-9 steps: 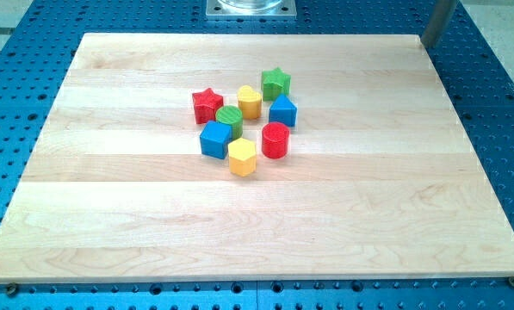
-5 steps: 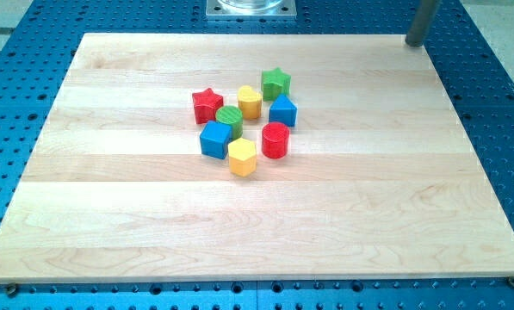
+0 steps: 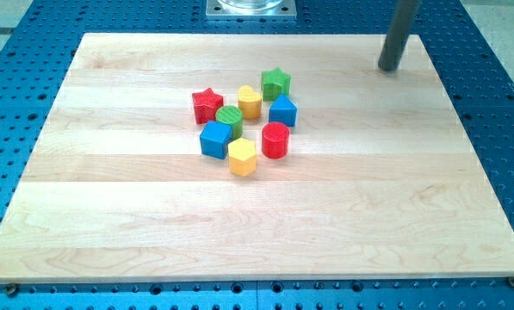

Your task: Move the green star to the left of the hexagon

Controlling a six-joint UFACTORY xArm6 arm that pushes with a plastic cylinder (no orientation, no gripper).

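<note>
My tip (image 3: 388,69) (a bare rod tool, nothing to open or close) well right of green star (image 3: 275,83)

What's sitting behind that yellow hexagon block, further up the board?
Just behind the yellow hexagon stand a blue cube and a red cylinder, with a green cylinder beyond. It covers only the cube's lower corner; nothing seems fully hidden.

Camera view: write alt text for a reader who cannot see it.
Eight small blocks cluster mid-board on a wooden table top, the green star at the cluster's top and the yellow hexagon at its bottom. My tip is near the view's upper right, well apart from every block.
</note>
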